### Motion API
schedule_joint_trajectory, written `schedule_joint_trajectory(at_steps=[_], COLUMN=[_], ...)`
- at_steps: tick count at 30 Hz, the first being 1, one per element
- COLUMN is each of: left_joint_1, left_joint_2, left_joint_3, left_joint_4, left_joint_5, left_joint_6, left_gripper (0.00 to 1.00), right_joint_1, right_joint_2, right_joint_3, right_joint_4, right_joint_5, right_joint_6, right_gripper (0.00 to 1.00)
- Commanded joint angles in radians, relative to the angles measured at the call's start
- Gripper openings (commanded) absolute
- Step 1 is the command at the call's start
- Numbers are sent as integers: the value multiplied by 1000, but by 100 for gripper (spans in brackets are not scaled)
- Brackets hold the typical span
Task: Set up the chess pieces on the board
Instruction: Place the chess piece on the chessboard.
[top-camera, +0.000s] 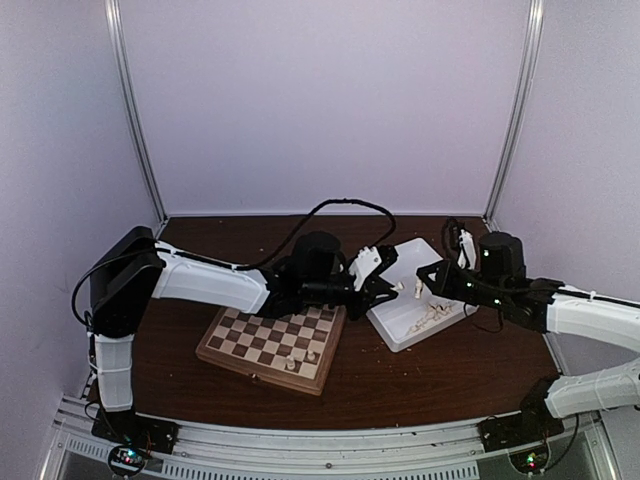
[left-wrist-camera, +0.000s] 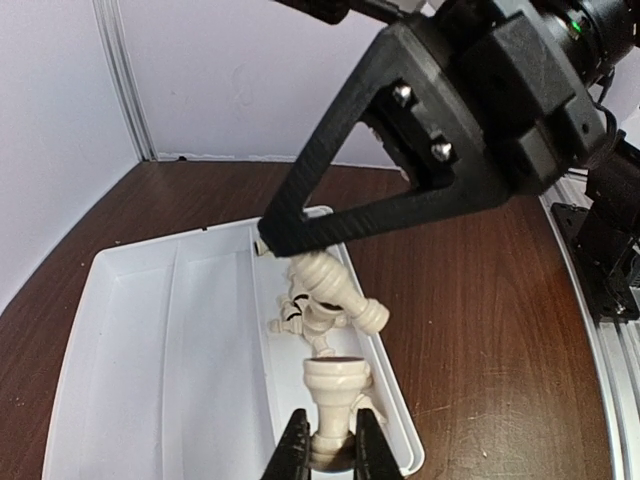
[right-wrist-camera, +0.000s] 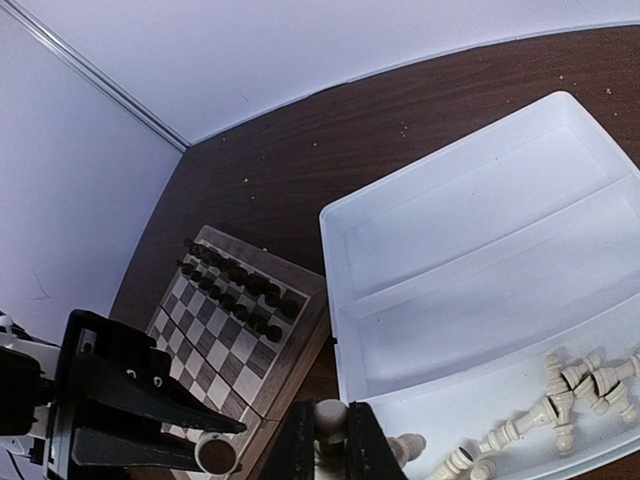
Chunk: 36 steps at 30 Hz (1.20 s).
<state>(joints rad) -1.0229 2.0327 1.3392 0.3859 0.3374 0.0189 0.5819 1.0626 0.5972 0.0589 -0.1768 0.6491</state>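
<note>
The board (top-camera: 258, 340) lies left of centre, with two cream chess pieces (top-camera: 291, 366) standing near its front edge. More cream chess pieces (right-wrist-camera: 565, 395) lie loose in the near compartment of the white tray (right-wrist-camera: 470, 250). Both grippers hover over the tray, tips close together. My left gripper (left-wrist-camera: 333, 447) is shut on a cream piece (left-wrist-camera: 338, 390), its base pointing away. My right gripper (right-wrist-camera: 330, 440) is shut on a round-headed cream piece (right-wrist-camera: 331, 415). In the top view the left gripper (top-camera: 397, 287) and right gripper (top-camera: 420, 290) nearly meet.
Dark chess pieces (right-wrist-camera: 240, 285) fill two rows on the board's (right-wrist-camera: 215, 345) far side. The tray (top-camera: 420, 260) sits just right of the board on the dark brown table. The enclosure's white walls stand close behind and on both sides.
</note>
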Motion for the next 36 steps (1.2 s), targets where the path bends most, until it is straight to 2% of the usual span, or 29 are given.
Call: schedule_joint_trajectory(at_steps=[1, 7, 14, 20, 29, 36], left_joint_1=[0, 0, 0, 1, 1, 3], left_joint_2=[-20, -71, -258, -405, -589, -580], left_joint_3=[5, -25, -99, -86, -101, -6], left_joint_4=[2, -90, -371, -831, -1349, -1755], left_joint_5=[8, -13, -125, -315, -533, -672], left_joint_6=[8, 8, 7, -112, -236, -291], left_gripper=[0, 0, 0, 0, 0, 0], right_joint_1=[-7, -7, -7, -7, -7, -7], right_joint_2=[45, 118, 146, 171, 189, 182], right_joint_3=[-24, -55, -57, -41, -36, -25], right_joint_4=[-14, 66, 92, 84, 90, 65], right_joint_5=[29, -13, -24, -15, -13, -3], right_joint_6=[-35, -15, -30, -59, -71, -87], right_gripper=[5, 4, 4, 4, 3, 3])
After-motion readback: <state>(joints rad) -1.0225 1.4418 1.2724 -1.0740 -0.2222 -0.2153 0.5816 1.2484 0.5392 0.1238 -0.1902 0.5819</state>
